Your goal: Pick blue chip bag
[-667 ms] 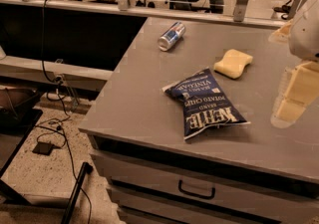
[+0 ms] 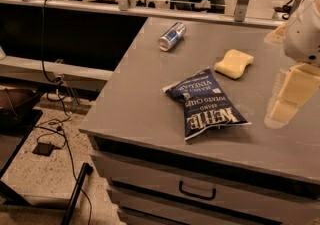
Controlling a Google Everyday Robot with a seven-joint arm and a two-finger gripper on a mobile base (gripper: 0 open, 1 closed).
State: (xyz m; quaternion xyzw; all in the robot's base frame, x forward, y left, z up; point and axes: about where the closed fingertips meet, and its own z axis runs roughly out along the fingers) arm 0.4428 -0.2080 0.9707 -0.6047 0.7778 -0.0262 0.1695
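The blue chip bag [image 2: 206, 103] lies flat on the grey counter [image 2: 131, 104], a little right of its middle and nearer the front edge than the back. Its white lettering reads upside down from this view, and its wider end points toward the front right. The gripper [image 2: 292, 94] hangs at the far right of the view, pale yellow below a white arm housing [image 2: 304, 29], above the counter's right side. It is just beside the bag's right edge but apart from it, touching nothing. Its jaws are spread wide open. Behind the bag and slightly to the right, a pale yellow sponge [image 2: 234, 63] rests on the counter, near the bag's upper end without touching it. Further back and to the left, a silver-and-blue drink can [image 2: 172, 36] lies on its side, well apart from both. Under the front edge of the counter is a drawer with a dark handle [image 2: 197, 191]. To the left, black cables [image 2: 56, 131] trail over the speckled floor.
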